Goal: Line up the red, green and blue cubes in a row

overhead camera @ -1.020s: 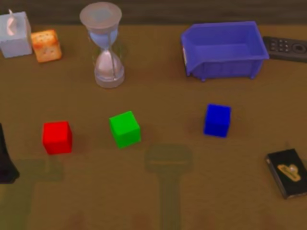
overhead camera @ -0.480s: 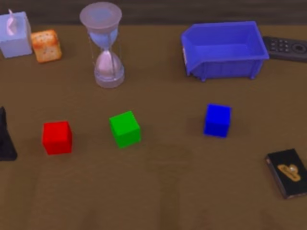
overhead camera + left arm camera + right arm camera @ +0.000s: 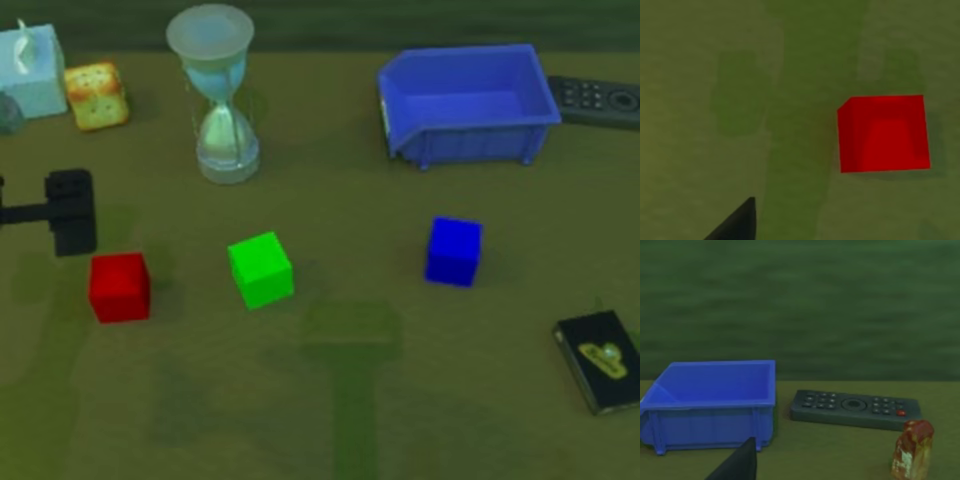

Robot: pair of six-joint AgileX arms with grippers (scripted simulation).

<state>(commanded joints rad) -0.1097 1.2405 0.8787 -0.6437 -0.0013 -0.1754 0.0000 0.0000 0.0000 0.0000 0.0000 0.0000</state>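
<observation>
Three cubes stand on the table in the top view: the red cube (image 3: 119, 287) at the left, the green cube (image 3: 261, 269) in the middle and the blue cube (image 3: 453, 251) to the right. My left gripper (image 3: 70, 211) hovers just behind and left of the red cube, apart from it and open. In the left wrist view the red cube (image 3: 883, 134) lies off to one side, beyond one dark fingertip (image 3: 739, 225). My right arm is out of the top view. Its wrist view shows one fingertip (image 3: 739, 464) and nothing held.
At the back stand a tissue box (image 3: 30, 70), a cracker-like block (image 3: 96, 95), an hourglass (image 3: 220, 95), a blue bin (image 3: 465, 100) and a remote (image 3: 595, 100). A black box (image 3: 600, 360) lies front right. A red-brown stamp (image 3: 912, 450) stands near the remote.
My left gripper has come in from the table's left edge, going back and to the right, to a spot just behind the red cube. The cubes have not moved.
</observation>
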